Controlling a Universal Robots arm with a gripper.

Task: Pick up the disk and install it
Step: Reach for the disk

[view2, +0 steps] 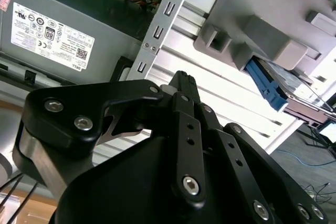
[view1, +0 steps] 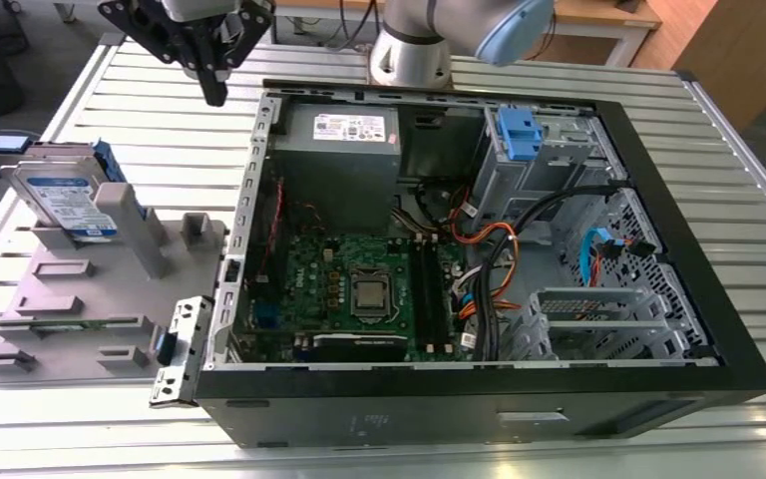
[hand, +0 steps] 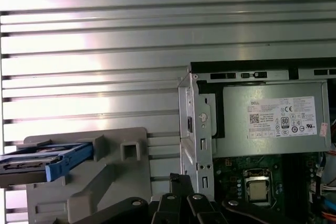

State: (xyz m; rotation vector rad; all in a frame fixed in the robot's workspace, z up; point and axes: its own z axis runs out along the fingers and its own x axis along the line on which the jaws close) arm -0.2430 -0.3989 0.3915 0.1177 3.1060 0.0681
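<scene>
The disk (view1: 69, 196), silver with a white-and-blue label and a blue frame, stands on edge in a grey holder (view1: 104, 299) at the exterior view's left. Its blue edge also shows in both wrist views (view2: 265, 85) (hand: 50, 163). My gripper (view1: 214, 92) hangs above the slatted table between the holder and the open computer case (view1: 490, 399), well above and to the right of the disk. Its black fingers (view2: 181, 85) are shut together with nothing between them. The fingertips (hand: 178, 181) sit near the case's corner frame.
The case lies open on its side with the motherboard (view1: 356, 289), a grey power-supply box (view1: 336, 135) and a metal drive cage holding a blue bracket (view1: 517, 135). Cables (view1: 490, 269) cross the case interior. The arm's base (view1: 410, 50) stands behind the case.
</scene>
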